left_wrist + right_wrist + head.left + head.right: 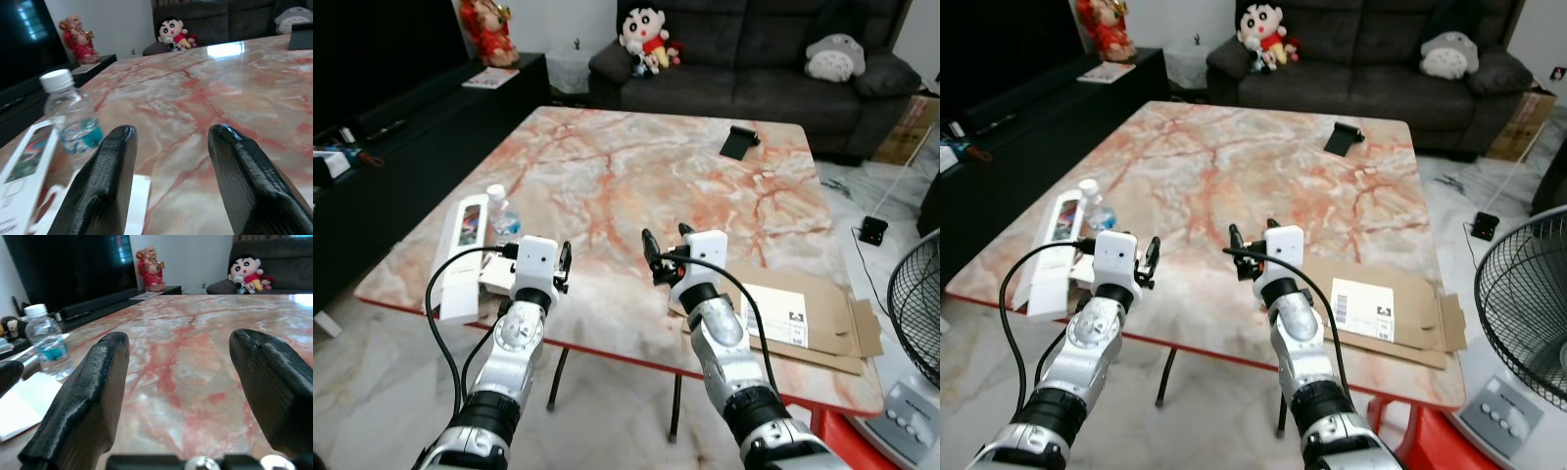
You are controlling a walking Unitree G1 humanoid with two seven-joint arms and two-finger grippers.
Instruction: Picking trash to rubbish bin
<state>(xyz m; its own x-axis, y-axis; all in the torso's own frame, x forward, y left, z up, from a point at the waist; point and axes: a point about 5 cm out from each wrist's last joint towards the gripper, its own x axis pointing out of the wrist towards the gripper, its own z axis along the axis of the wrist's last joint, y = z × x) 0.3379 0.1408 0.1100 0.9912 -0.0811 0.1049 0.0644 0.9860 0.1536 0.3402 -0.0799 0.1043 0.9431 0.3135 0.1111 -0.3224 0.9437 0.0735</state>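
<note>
Plastic bottle [501,214] upright near table's left edge, beside a white box [460,257] and paper. Left gripper [558,266] spread, hovering just short of it; right gripper [668,257] likewise spread over bare marble. Best to reach left gripper forward, straddle the bottle's body squarely, avoid clipping the box.

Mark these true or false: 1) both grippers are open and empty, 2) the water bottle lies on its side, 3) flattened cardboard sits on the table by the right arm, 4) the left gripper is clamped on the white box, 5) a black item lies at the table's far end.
1) True. The left gripper and right gripper hang over the table, fingers apart, nothing between them.
2) False. The water bottle stands upright, white cap on top.
3) True. The flattened cardboard lies at the near edge beside the right arm.
4) False. The white box lies free beside the bottle.
5) True. The black item lies near the sofa side.
</note>
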